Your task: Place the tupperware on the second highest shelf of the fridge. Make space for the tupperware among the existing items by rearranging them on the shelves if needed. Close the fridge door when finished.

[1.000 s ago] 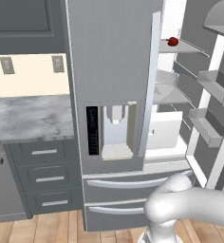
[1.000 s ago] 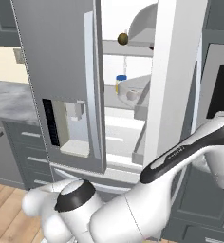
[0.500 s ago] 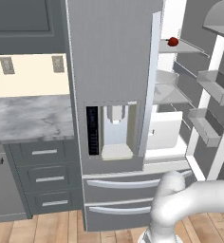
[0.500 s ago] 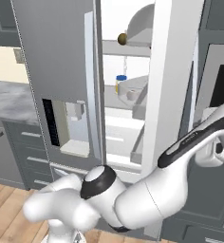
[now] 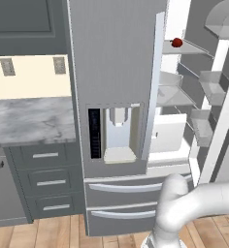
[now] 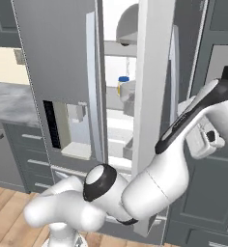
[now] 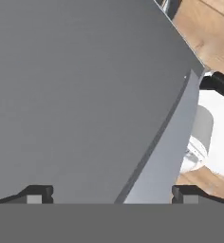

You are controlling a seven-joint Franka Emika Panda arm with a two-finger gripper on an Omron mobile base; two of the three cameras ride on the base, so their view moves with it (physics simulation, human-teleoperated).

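Observation:
The fridge [image 5: 117, 72] stands with its left door shut and its right door [image 6: 152, 96] swung open. A red apple-like fruit [image 5: 177, 42] rests on an upper shelf [image 5: 189, 47], with more shelves [image 5: 173, 97] below it. A yellow blue-lidded jar [image 6: 122, 87] stands on a middle shelf. The tupperware is out of view. My arm reaches up on the right, its hand [image 6: 205, 137] beside the open door's outer face. In the hand view my gripper [image 7: 111, 194] is open, the fingertips [image 7: 38, 193] wide apart and empty, close to a flat grey panel [image 7: 76, 95].
A marble counter [image 5: 29, 121] with grey drawers [image 5: 46, 181] lies left of the fridge. Door bins [image 5: 211, 85] line the open door's inside. Dark grey cabinets [image 6: 217, 193] stand right of the door. Two freezer drawers [image 5: 121, 193] sit below, over a wood floor [image 5: 39, 232].
My arm has swung up and to the right, lifting the hand alongside the open door. The gripper has stayed open. The open door has swung partly shut; the fridge's items have not moved.

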